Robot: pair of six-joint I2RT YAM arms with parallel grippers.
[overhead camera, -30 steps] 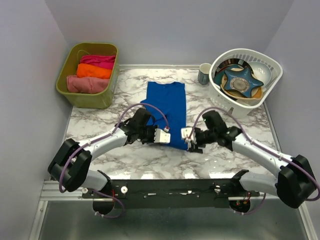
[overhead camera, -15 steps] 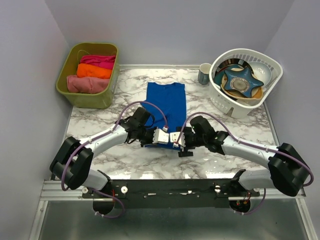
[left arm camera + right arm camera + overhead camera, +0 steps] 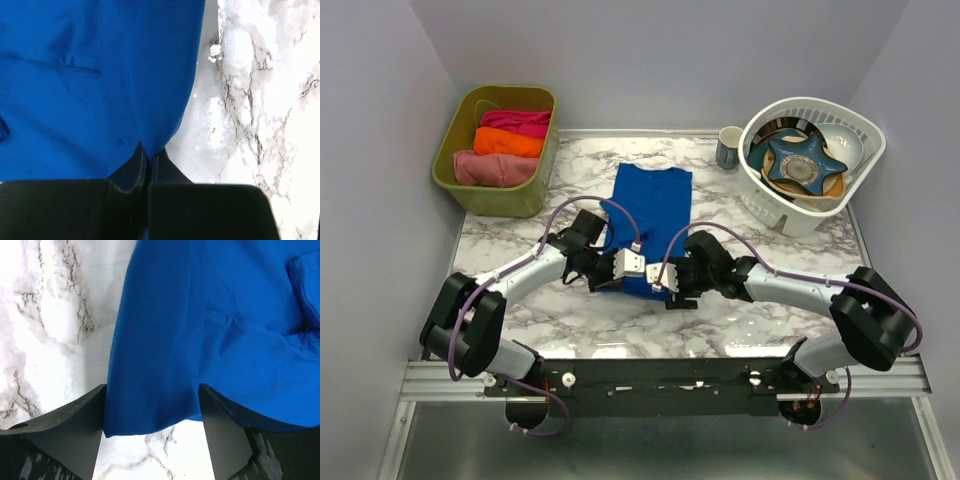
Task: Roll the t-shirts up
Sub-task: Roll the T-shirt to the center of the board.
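Hem of t-shirt (image 3: pixel 655 205) sits clenched in left fingers (image 3: pixel 131 172); right fingers (image 3: pixel 70 430) gape astride its edge.

The table (image 3: pixel 505 240) has a white marble-pattern top with grey veins. A blue t-shirt (image 3: pixel 656 205) lies at its middle, folded into a strip running near to far. A green bin (image 3: pixel 502 198) stands at the far left corner and a white basket (image 3: pixel 772 206) at the far right. A mug (image 3: pixel 729 148) stands just left of the basket.
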